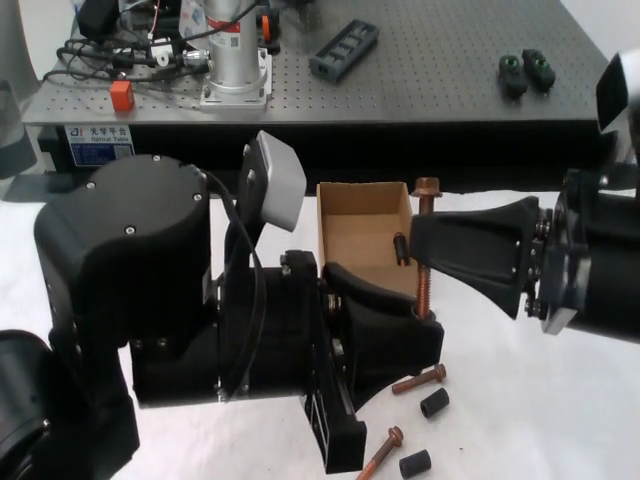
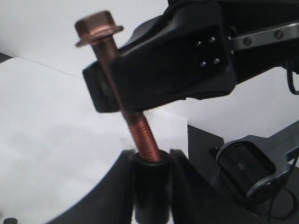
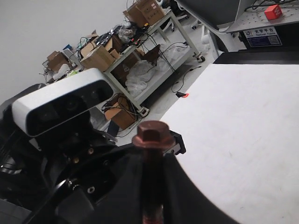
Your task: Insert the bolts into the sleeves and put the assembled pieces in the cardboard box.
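Note:
A copper bolt (image 1: 427, 188) hangs upright in front of the cardboard box (image 1: 355, 232), and my right gripper (image 1: 428, 252) is shut on its shank. In the right wrist view the bolt's hex head (image 3: 150, 134) rises between the right gripper (image 3: 152, 179) fingers. Below it, my left gripper (image 2: 150, 161) is shut on a black sleeve (image 2: 150, 193). The bolt's threaded tip (image 2: 144, 140) sits in the sleeve's mouth. Two loose bolts (image 1: 420, 380) (image 1: 382, 450) and two loose sleeves (image 1: 434, 403) (image 1: 414, 463) lie on the white cloth. A dark piece (image 1: 400, 247) stands inside the box.
The left arm's bulky black body (image 1: 150, 280) takes up the near left. Behind the white cloth runs a perforated metal table (image 1: 450, 70) with a metal post (image 1: 235, 55), a black tray (image 1: 343, 48), two black knobs (image 1: 526, 72) and cables.

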Robot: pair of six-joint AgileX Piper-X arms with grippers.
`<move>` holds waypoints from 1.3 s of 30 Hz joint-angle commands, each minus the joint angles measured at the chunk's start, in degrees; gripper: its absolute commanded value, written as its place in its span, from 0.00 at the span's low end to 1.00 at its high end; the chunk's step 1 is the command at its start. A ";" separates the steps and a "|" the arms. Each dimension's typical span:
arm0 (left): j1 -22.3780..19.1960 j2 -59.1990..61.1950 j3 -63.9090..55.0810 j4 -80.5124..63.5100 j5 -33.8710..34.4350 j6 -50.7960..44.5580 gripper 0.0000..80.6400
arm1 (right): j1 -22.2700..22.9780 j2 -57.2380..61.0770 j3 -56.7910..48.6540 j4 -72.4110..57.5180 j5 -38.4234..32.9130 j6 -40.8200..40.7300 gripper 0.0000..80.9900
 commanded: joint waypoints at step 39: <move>2.63 6.79 -7.01 -3.67 -29.66 -1.45 0.01 | -4.38 -14.59 -0.33 18.66 23.06 -11.53 0.51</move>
